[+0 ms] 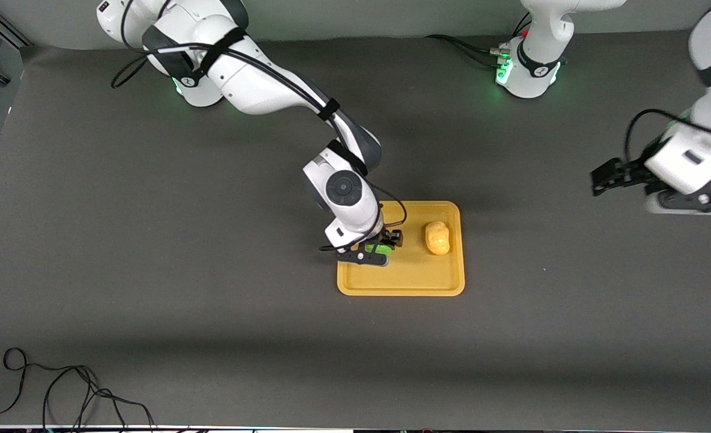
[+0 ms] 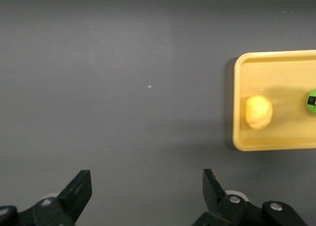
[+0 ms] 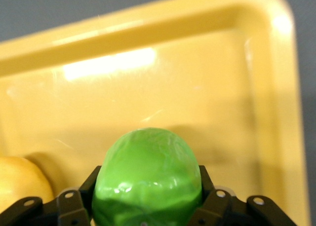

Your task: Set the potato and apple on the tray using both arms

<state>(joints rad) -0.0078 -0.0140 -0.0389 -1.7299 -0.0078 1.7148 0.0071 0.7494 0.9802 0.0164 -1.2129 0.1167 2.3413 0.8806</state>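
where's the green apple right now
The apple is clamped in the right gripper, low over the tray at the end toward the right arm, with the potato lying on the tray beside it.

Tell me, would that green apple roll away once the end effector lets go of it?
Possibly. The apple looks round and glossy, so it may roll or slip from the right end effector. The tray has a low raised rim that would probably stop it. The potato, being lumpy, lies still.

We see a bright green apple (image 3: 147, 179) and a yellow-orange potato (image 1: 437, 237) on the plain orange-yellow tray (image 1: 415, 281), which lies on the dark grey table (image 1: 151, 270).
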